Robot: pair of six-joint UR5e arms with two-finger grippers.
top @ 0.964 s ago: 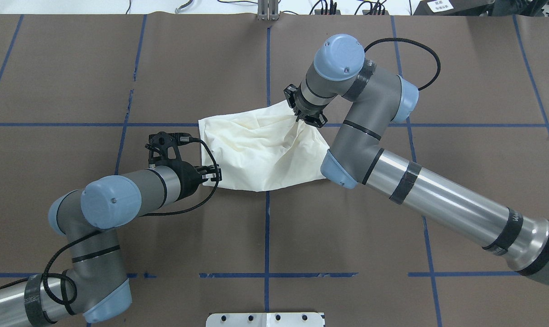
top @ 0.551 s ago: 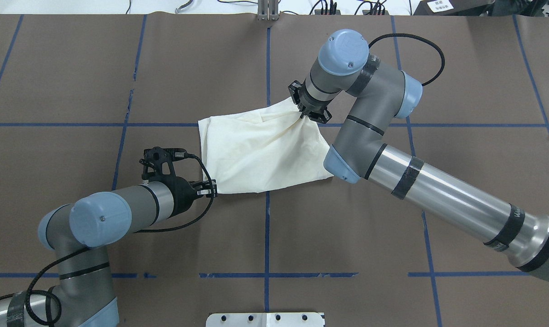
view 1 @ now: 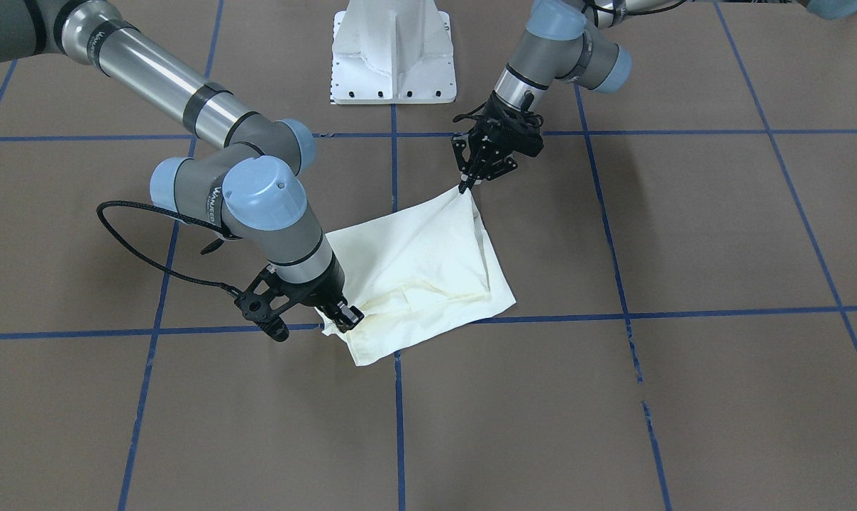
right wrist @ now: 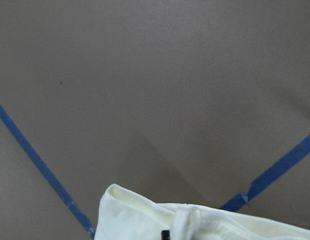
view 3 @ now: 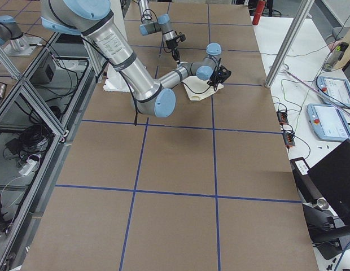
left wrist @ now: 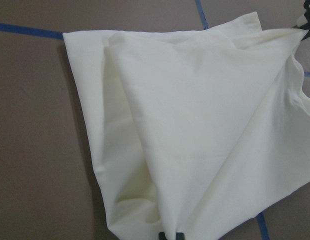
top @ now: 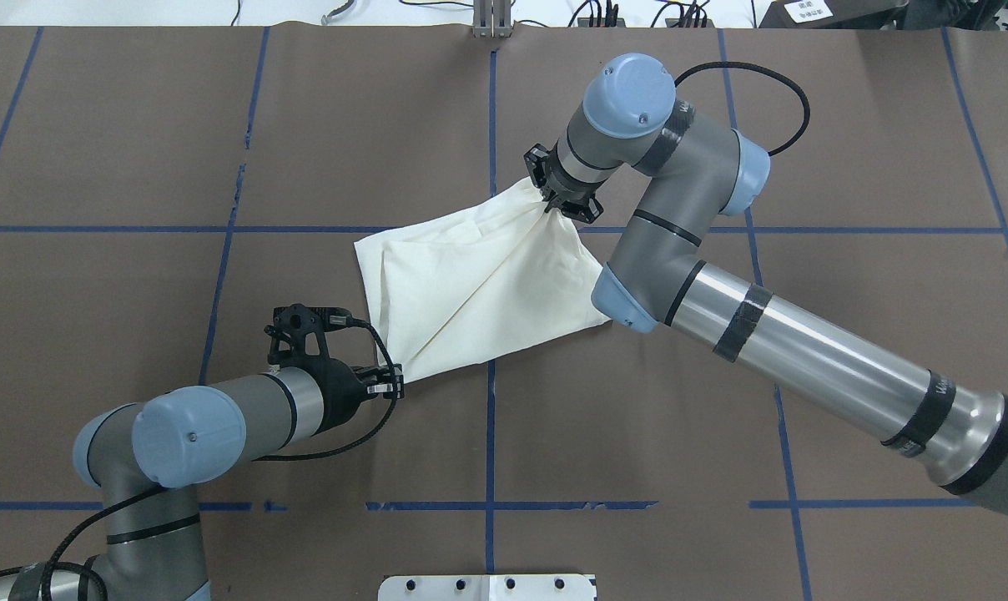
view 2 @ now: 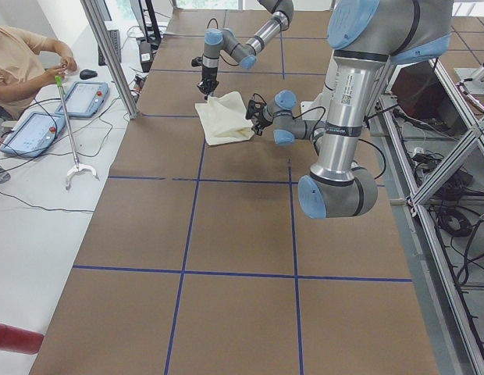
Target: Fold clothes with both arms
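Overhead exterior | left hand (top: 394,381) pinches T-shirt (top: 479,284) corner | right hand (top: 551,206) apparently grips opposite corner

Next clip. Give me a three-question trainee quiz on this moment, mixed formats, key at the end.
1. True or false: the left gripper is shut on a corner of the shirt.
2. The shirt's cat print is: A) fully face up, B) visible in no view, C) half showing.
3. Fill in: the shirt corner farther from the robot's base is held by the ____ gripper.
Key: 1 true; 2 B; 3 right, that is the right gripper.
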